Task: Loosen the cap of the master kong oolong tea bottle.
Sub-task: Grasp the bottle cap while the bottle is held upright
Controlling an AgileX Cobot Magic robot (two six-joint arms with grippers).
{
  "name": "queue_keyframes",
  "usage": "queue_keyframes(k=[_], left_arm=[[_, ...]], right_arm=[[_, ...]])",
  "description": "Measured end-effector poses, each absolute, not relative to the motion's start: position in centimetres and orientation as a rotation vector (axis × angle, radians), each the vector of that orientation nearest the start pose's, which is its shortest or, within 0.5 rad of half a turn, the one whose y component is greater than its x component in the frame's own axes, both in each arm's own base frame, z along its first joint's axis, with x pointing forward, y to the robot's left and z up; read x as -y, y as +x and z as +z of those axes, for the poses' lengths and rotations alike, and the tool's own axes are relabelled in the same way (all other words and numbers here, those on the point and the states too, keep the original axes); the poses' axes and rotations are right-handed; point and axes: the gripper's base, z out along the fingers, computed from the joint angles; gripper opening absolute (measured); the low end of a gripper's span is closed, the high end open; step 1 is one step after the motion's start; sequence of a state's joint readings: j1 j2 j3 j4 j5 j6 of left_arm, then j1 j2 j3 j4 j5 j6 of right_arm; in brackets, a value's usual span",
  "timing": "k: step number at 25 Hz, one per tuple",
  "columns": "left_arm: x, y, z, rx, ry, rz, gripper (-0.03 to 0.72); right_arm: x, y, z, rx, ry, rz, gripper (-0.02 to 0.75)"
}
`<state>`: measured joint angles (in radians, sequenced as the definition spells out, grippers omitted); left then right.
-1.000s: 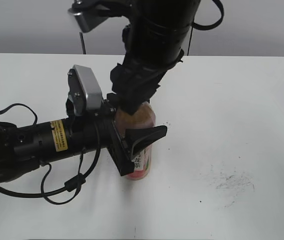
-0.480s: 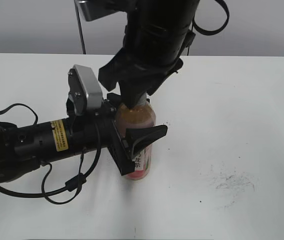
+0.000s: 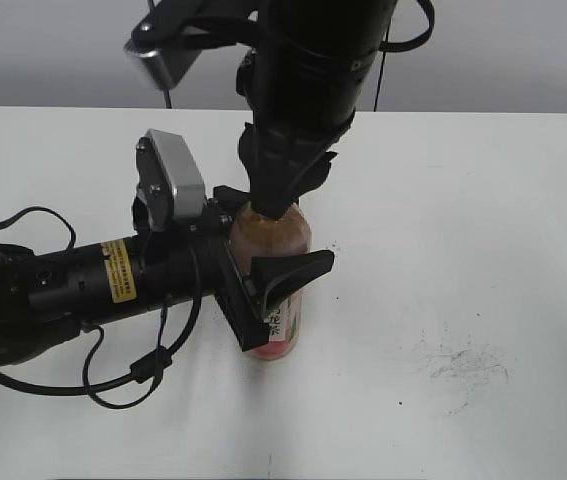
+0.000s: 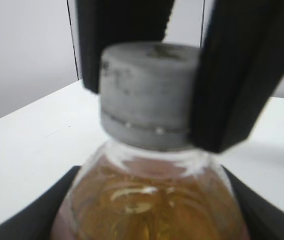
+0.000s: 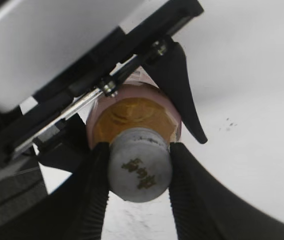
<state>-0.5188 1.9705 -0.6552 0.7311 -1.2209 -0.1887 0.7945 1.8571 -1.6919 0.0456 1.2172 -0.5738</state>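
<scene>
You have the slim clear plastic bottle of amber tea with the pink label [image 3: 275, 275] standing upright on the white table [image 3: 483, 220], a little left of the middle in the exterior view. Its long axis goes straight up, and the coming turn depends on this axis: the twist must go around it.

The left gripper [image 3: 268, 290] comes in from the left side, lying almost flat, and its two black jaws close around the body of the bottle at the height of the label. It is holding the bottle firmly, as far as I can judge, so the bottle should not turn together with the cap.

The right gripper [image 5: 137, 155] comes down from above, along the same vertical axis. In the right wrist view you see the small round grey-white ribbed plastic cap [image 5: 139, 164] sitting exactly between the two black fingers [image 5: 92, 185], one on each side, both touching its wall. The left wrist view shows the same: the fingers press the cap from left and right, just above the shoulder of the bottle.

So the cap is directly under the right wrist and centred in it. The right arm is the one to rotate. Watch that the fingers do not slip on the ribs, and that the bottle does not tilt.
</scene>
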Motion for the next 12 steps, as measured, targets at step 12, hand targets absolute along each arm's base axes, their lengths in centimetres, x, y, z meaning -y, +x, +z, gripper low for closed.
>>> queue_keyframes(k=[12], left_arm=[[20.92,24.88,13.11,-1.393,1.035,-0.868,0.445]], right_arm=[[-28.53,27.02,29.87,-0.590,-2.801,-0.111,0.272]])
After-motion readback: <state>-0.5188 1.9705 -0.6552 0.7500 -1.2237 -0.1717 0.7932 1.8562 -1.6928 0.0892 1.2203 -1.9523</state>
